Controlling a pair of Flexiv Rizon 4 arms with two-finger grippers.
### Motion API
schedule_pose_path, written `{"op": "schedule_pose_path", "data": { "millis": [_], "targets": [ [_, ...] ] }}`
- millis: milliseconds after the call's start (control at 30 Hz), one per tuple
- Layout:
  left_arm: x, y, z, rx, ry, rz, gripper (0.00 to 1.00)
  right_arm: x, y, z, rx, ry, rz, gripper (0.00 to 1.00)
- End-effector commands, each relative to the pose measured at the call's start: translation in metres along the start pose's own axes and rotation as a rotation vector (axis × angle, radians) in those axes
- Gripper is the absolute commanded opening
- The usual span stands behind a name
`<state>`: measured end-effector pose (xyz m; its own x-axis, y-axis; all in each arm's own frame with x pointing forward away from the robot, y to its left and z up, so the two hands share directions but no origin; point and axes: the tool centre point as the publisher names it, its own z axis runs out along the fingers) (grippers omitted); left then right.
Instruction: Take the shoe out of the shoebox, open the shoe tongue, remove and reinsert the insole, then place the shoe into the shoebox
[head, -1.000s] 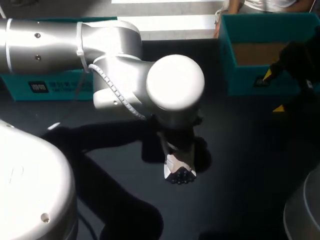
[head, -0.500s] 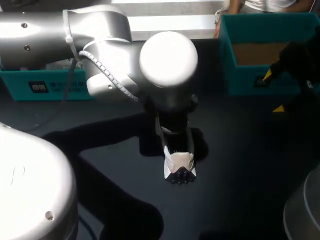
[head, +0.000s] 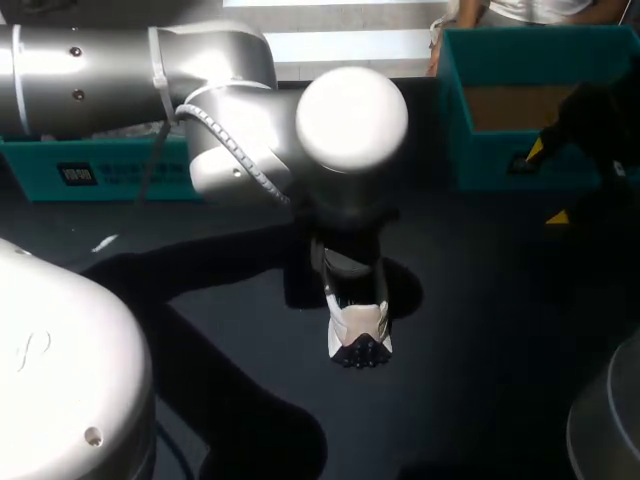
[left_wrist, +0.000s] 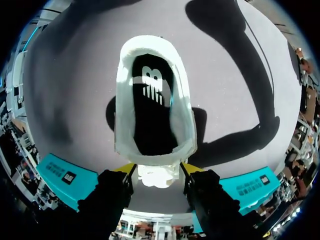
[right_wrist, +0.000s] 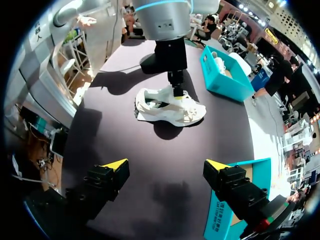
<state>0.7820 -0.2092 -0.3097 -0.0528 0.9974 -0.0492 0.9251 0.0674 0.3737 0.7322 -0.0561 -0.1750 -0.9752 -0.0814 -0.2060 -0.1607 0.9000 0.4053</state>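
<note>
Shoe (head: 358, 325), front half out of sight beneath left gripper (left_wrist: 157, 171)

Head view: left arm (head: 350, 130) hides part of left gripper (left_wrist: 157, 172) and shoe (head: 358, 325) toe; only heel end visible.

The shoe (head: 360, 325) is white with a black lining, the shoebox (head: 480, 160) teal, the table (head: 500, 350) dark.

No legible txt; logo mark on insole (left_wrist: 151, 82)
</note>
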Motion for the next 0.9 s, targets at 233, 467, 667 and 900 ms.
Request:
{"op": "schedule_pose_path", "data": {
  "millis": [233,467,667,900],
  "targets": [
    [0.001,-0.014,0.007,0.033,0.001,0.028,0.57,-0.002,0.001,0.001,0.003,0.003,0.001,1.00],
    [-0.005,-0.015,0.007,0.037,-0.006,0.018,0.57,-0.002,0.001,0.001,0.003,0.003,0.001,1.00],
    [-0.007,-0.016,0.003,0.032,-0.002,-0.037,0.62,-0.002,0.001,0.001,0.003,0.003,0.001,1.00],
    [-0.005,-0.027,-0.009,-0.052,0.036,-0.327,0.56,-0.002,0.001,0.001,0.003,0.003,0.001,1.00]
  ]
}}
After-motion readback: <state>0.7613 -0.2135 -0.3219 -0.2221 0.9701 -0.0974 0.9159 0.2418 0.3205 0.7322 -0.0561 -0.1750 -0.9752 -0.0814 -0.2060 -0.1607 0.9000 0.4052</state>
